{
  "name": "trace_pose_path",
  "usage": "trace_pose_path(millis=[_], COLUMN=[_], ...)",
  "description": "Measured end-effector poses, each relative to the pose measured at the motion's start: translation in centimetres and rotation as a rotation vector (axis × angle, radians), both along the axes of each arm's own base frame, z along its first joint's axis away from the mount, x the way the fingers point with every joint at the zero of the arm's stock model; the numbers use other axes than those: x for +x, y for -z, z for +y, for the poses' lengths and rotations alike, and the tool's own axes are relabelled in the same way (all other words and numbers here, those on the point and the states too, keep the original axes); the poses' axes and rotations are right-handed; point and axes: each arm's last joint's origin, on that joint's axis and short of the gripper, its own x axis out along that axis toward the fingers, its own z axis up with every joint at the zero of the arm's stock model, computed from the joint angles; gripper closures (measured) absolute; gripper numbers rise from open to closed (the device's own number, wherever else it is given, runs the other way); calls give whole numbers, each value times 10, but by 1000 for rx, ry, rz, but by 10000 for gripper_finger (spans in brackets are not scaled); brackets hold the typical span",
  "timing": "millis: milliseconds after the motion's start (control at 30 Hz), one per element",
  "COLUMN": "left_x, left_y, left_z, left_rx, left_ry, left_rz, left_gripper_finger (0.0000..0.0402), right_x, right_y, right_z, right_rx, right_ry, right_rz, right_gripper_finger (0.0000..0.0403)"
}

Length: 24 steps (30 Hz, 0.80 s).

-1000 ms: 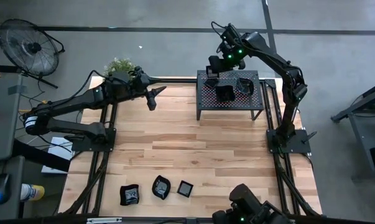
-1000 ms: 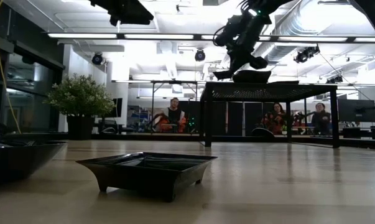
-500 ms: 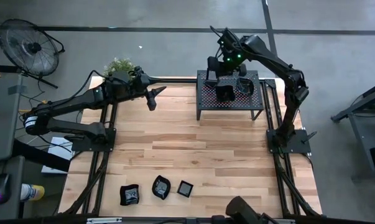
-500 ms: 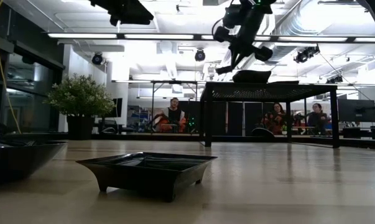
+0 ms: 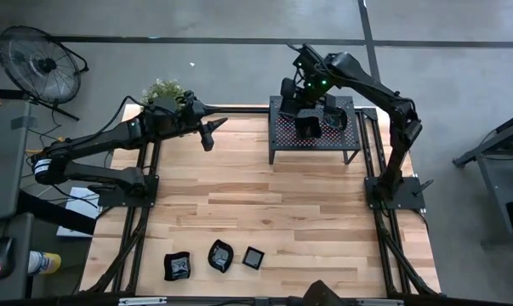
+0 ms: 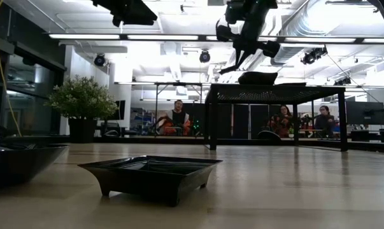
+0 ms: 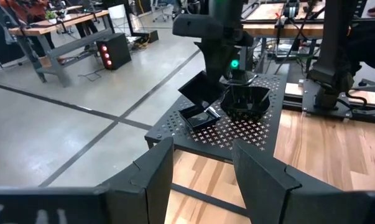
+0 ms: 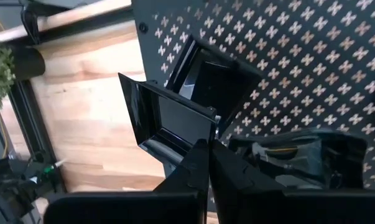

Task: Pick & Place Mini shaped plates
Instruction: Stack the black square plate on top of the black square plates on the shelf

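My right gripper point(image 8: 209, 152) hangs over the far left part of the black perforated rack point(image 5: 314, 140), shut on a square mini plate point(image 8: 165, 118). A second square plate point(image 8: 215, 78) and a wavy-rimmed dish point(image 7: 246, 102) rest on the rack's top. Three more plates point(image 5: 178, 266), point(image 5: 220, 256), point(image 5: 253, 257) lie on the wooden table near its front edge. My left gripper point(image 7: 199, 180) hovers open above the far left of the table, pointing at the rack. My right gripper pinches the square plate's rim point(image 8: 196, 144) between its two shut fingers, at one side of the plate. The fingers come from above, slanting down. The plate is lifted clear of the rack and stands steeply tilted, its hollow facing the wrist camera.
A potted plant point(image 5: 164, 90) stands at the table's far left corner, beside my left arm. A fan point(image 5: 39, 64) stands on the floor beyond the table's left edge. People sit in the room behind the rack point(image 6: 177, 117).
My right gripper has risen a little above the rack and rolled about its own line, staying shut. The square plate has gone up with it and turned somewhat with the gripper.
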Motion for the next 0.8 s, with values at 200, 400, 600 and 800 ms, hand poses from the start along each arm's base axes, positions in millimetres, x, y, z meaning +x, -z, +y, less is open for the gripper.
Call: trace_pose_path(millis=[200, 400, 600, 800], left_x=[0, 0, 0, 0], left_y=[0, 0, 0, 0], left_z=[0, -1, 0, 0], left_rx=[-6, -13, -11, -8], left_ry=[16, 17, 15, 14], left_rz=[-3, -6, -6, -4], left_gripper_finger=[240, 240, 240, 240], right_x=[1, -4, -2, 2], right_y=[0, 2, 2, 0], right_z=[1, 3, 2, 4], right_rx=[-9, 2, 14, 21], right_ry=[15, 28, 86, 107], right_rz=[14, 75, 54, 17], right_gripper_finger=[403, 403, 402, 402])
